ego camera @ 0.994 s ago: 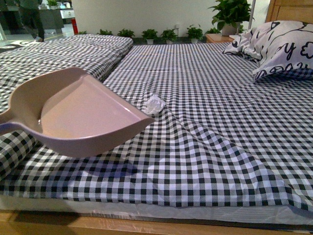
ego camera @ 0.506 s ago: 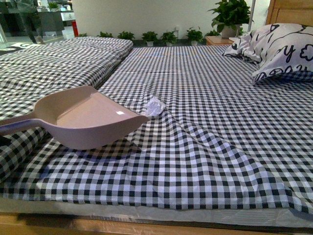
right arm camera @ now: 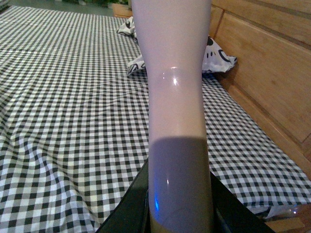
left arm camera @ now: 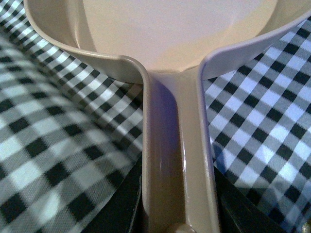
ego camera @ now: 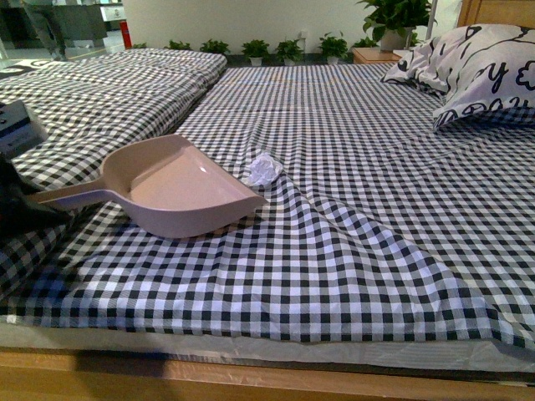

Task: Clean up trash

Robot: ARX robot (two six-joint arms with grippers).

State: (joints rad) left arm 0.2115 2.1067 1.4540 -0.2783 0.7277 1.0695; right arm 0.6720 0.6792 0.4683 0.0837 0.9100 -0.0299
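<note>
The trash, a small crumpled white paper wad (ego camera: 263, 170), lies on the black-and-white checked bed sheet (ego camera: 351, 225). The pale pink dustpan (ego camera: 180, 188) rests on the sheet just left of it, its open lip almost touching the wad. My left gripper (ego camera: 33, 200) is shut on the dustpan's handle at the left edge. In the left wrist view the handle (left arm camera: 177, 145) runs between the jaws of the left gripper (left arm camera: 177, 208). My right gripper (right arm camera: 177, 208) is shut on the pale brush handle (right arm camera: 172, 73), held above the sheet. The bristles are out of view, and the right gripper does not show in the front view.
Patterned pillows (ego camera: 489, 71) lie at the far right by the wooden headboard (right arm camera: 262, 58). A second checked mattress (ego camera: 100, 83) adjoins on the left. Potted plants (ego camera: 288, 48) line the far wall. The bed's wooden front edge (ego camera: 251, 380) is near me.
The dustpan has come down from mid-air onto the sheet and levelled out, with its lip now beside the paper wad. The wad has not moved.
</note>
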